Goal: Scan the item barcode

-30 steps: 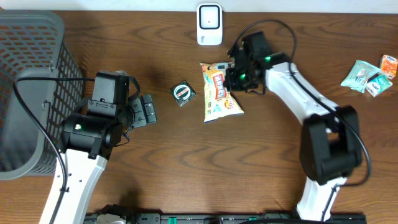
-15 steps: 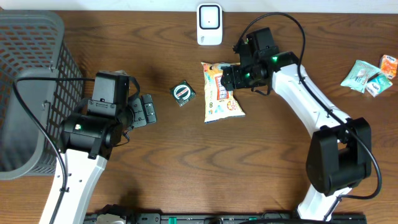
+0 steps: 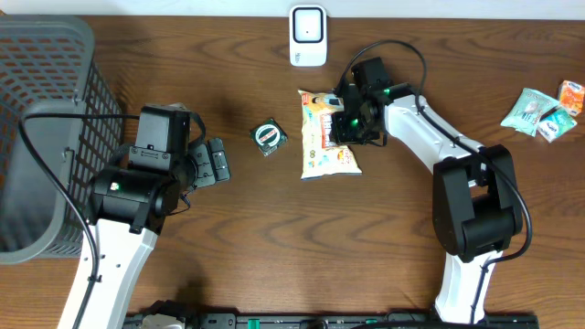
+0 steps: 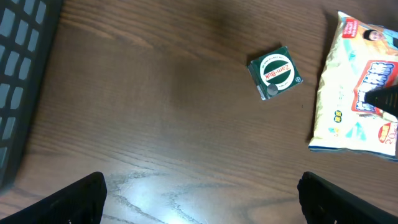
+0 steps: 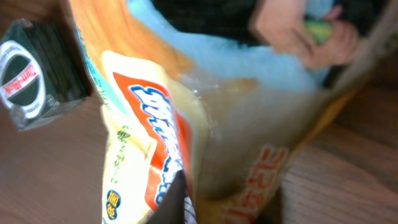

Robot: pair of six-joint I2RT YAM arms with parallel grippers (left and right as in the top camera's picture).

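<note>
Step in hand: I judge this as the pick-up of the item, ahead of any scan; the snack bag (image 3: 322, 137) lies flat on the surface (image 3: 274, 247) in the upper middle of the overhead frame, just below the scanner (image 3: 308, 37) at the top edge and apart from it
Right gripper (image 3: 350, 117): sits at the bag's right edge, touching it; in the right wrist view the bag fills the frame, creased and bulging toward the lens, with one dark fingertip (image 5: 177, 202) at the bottom; I cannot tell whether the jaws are clenched on the film or only pressed against it
Left gripper (image 4: 199, 199): released, fingers spread wide at the bottom corners of its wrist view; hovers left of centre with nothing between them
Other things: a green tin (image 3: 269, 137) just left of the bag; a grey basket (image 3: 37, 55) at the far left; small packets (image 3: 541, 111) at the far right
Next move, my reading: confirm a firm pinch on the bag's edge; lift it off the surface; turn it until the barcode faces the scanner; I see no barcode on the upper face, so it may be underneath
Risk: thin film may slip, or the bag may sag and hide the code
</note>
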